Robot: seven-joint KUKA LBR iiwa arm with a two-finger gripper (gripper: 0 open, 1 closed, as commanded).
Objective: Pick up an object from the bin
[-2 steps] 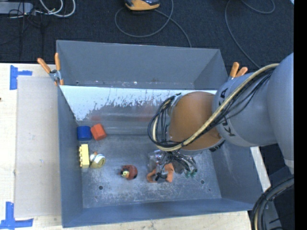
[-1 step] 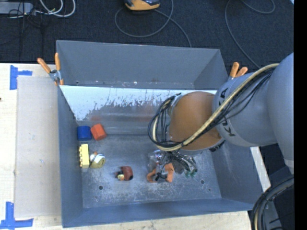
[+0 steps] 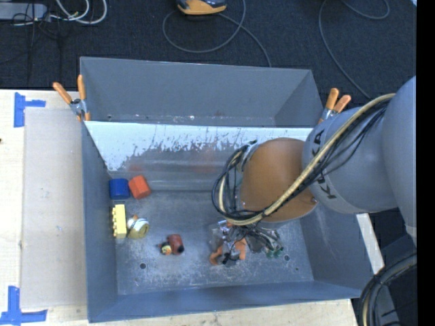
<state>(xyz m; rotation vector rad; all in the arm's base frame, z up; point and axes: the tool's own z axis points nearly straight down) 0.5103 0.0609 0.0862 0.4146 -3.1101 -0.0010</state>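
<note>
Grey metal walls of the bin (image 3: 95,182) enclose a floor with few things on it, and we count 5 of them well apart from the gripper (image 3: 234,248). By the left wall sit a blue block (image 3: 119,188) and an orange block (image 3: 139,187), touching side by side. Nearer the front edge along that same wall lies a yellow brick (image 3: 119,221), with its long axis running from front to back, and a round gold-coloured piece (image 3: 138,228) sits just beside it. Between these and the gripper lies a small red-brown and yellow thing (image 3: 172,245).

The arm's orange cover (image 3: 272,178) and black and yellow cables (image 3: 228,189) hang over the right half of the floor and hide much of what is beneath. The gripper is low over a small tangle of bits near the front edge, right of the middle. A small orange piece (image 3: 219,255) lies on the floor just at the gripper's left, and a green bit (image 3: 275,252) lies near its right. We see nothing clearly between its tips, and whether it is spread or closed is hidden from us. The orange piece is too small for us to read its long axis.
</note>
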